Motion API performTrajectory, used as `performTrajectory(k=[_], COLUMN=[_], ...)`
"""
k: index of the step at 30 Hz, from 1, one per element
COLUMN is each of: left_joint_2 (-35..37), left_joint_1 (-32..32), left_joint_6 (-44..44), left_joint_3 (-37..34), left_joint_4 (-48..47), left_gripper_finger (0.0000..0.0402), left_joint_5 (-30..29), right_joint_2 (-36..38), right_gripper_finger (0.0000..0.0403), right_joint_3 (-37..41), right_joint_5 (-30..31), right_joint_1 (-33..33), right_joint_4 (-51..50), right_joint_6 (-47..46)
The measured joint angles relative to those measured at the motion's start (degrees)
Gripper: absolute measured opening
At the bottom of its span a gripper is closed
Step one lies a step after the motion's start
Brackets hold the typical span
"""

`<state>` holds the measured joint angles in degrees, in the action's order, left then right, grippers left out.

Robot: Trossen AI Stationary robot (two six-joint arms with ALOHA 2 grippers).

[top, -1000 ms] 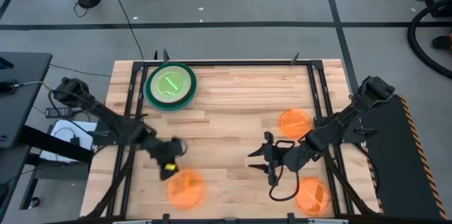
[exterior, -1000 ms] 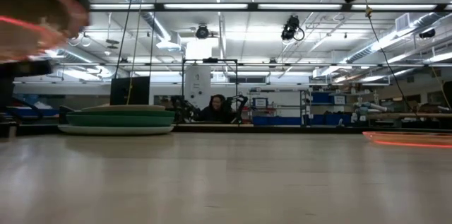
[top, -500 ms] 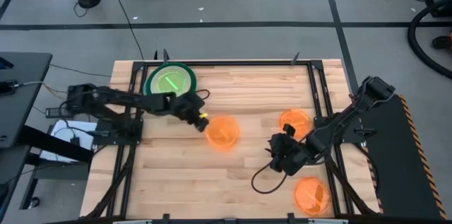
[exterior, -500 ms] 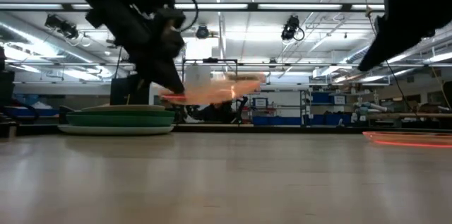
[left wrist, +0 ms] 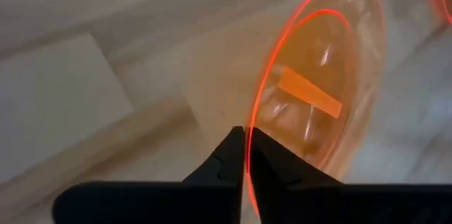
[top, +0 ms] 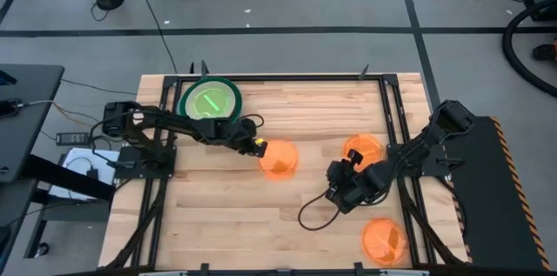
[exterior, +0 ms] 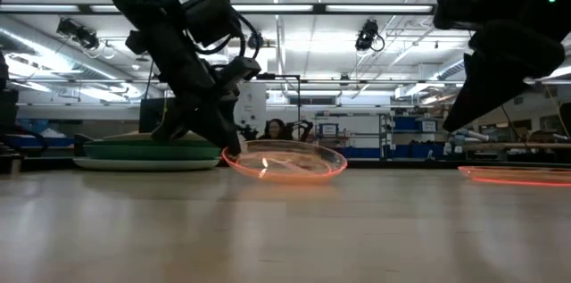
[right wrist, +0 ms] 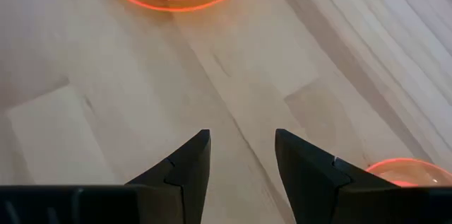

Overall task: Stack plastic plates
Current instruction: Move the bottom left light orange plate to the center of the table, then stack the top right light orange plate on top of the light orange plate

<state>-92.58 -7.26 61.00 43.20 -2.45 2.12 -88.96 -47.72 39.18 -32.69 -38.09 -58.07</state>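
Observation:
My left gripper (top: 258, 145) is at the table's middle, shut on a translucent orange plate (top: 278, 158); in the low view the plate (exterior: 285, 160) is down at the tabletop. A stack of plates (top: 210, 104), neon-green on top of dark green, rests on the wood at the far left. Two more orange plates lie flat at the right, one farther (top: 361, 150) and one nearer (top: 385, 241). My right gripper (right wrist: 241, 146) hangs open over bare wood between those two, right of the held plate, with nothing between its fingers. My left gripper pinches the orange plate's rim (left wrist: 248, 155) between its two fingers, on the side nearest the stack. The fingers (exterior: 230, 147) slant down at it from the table's left. The plate is nearly level at the tabletop; whether it rests on the wood I cannot tell.
Black rails (top: 390, 111) run along the table's left, right and far sides. A black cable (top: 306, 218) attached to my right gripper loops above the wood. Bare wood lies in the middle and toward the near edge (top: 261, 241).
My left gripper has swung from the near left toward the far side and the middle, carrying the orange plate, rolled, then sunk until the plate came down to the tabletop. My right gripper has tipped downward and sunk a good way, staying open.

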Motion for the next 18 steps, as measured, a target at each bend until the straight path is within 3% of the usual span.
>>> performTrajectory(k=[6,12,18], left_joint_2=[0.0,3.2,13.34], left_joint_1=[-1.06,-1.98,-0.95], left_joint_6=[-0.9,-5.32,-12.01], left_joint_3=[-0.03,-0.07,-0.09], left_joint_4=[-1.52,-1.89,-8.99], left_gripper_finger=[0.0078,0.0137,0.0188], left_joint_5=[0.18,4.34,-1.62], right_joint_2=[0.02,0.02,0.04], right_gripper_finger=[0.0181,0.0183,0.0181], right_joint_3=[0.0,0.24,0.88], right_joint_5=[3.31,3.18,2.22], right_joint_1=[2.88,3.78,4.88], right_joint_4=[-0.08,1.16,2.5], right_joint_6=[-4.64,-4.87,-4.78])
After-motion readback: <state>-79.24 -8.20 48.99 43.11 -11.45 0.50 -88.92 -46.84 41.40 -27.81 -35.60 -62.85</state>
